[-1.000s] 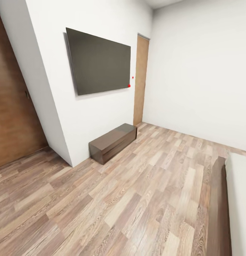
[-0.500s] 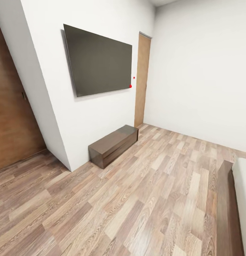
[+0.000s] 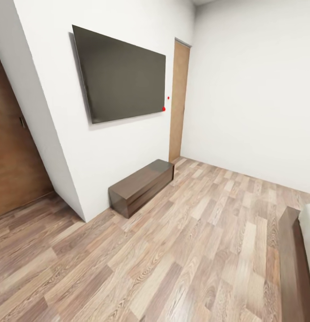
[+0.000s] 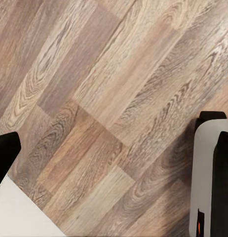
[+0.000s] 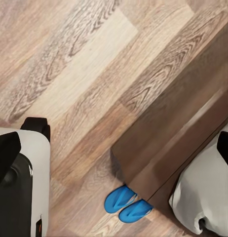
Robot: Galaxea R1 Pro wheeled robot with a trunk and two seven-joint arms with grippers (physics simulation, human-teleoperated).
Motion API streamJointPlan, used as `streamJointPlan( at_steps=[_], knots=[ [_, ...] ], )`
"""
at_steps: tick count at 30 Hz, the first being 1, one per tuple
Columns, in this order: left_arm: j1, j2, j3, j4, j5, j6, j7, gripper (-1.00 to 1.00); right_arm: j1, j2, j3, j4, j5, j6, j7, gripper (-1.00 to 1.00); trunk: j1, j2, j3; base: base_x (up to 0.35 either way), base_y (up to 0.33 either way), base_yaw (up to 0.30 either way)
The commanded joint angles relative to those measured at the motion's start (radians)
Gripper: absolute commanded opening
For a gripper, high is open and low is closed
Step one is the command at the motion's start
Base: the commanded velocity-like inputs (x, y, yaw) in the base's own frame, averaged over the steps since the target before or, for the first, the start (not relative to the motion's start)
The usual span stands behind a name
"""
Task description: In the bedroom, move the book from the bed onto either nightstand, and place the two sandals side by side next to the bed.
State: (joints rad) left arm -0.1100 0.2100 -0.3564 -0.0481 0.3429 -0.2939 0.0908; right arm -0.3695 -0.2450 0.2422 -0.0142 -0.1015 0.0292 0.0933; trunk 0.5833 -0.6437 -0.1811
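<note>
— What's nearest to it, from where you stand?

— Wood-plank floor [image 3: 172, 250] under both arms. Near the right arm, the two sandals [image 5: 127, 204] lie side by side, touching, bright blue, right against the corner of the bed [image 5: 178, 143], whose dark-brown frame runs off across the planks. The right gripper [image 5: 114, 148] has its black fingertips [image 5: 5, 148] at opposite edges of the right wrist view, so they stand wide apart with nothing between them.

— And the left one?

— Same story. The left gripper [image 4: 114, 148] hangs over bare planks, its fingertips [image 4: 4, 148] spread far apart and holding nothing. A white and black part of the robot's body [image 4: 205, 173] sits beside it.

— Further off?

— In the head view, the bed's dark frame edge [image 3: 292, 264] and a sliver of light-grey mattress sit at the right. Across the floor a low dark-brown cabinet [image 3: 141, 185] stands against the white wall. Above it hangs a big black television [image 3: 121, 76] with a small red dot at its lower corner. Past that, a light wooden door [image 3: 179, 100] in the far corner, and a darker wooden door [image 3: 16, 156] off to the left. The book I can't see from here.
</note>
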Motion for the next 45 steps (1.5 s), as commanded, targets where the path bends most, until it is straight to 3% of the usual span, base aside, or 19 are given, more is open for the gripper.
streamJointPlan(
  at_steps=[1,45],
  knots=[
    [0.0,0.0,-0.009,0.0,0.005,-0.002,0.004,1.0,0.0,0.0,0.009,-0.001,-0.01,0.003,0.003,1.0,0.001,-0.001,-0.001,0.269,0.001,-0.073],
    [0.0,0.0,-0.009,-0.001,0.005,-0.002,0.003,1.0,0.005,0.004,0.009,-0.001,-0.01,0.002,0.003,1.0,0.001,-0.001,0.032,0.269,0.068,-0.208]
  ],
)
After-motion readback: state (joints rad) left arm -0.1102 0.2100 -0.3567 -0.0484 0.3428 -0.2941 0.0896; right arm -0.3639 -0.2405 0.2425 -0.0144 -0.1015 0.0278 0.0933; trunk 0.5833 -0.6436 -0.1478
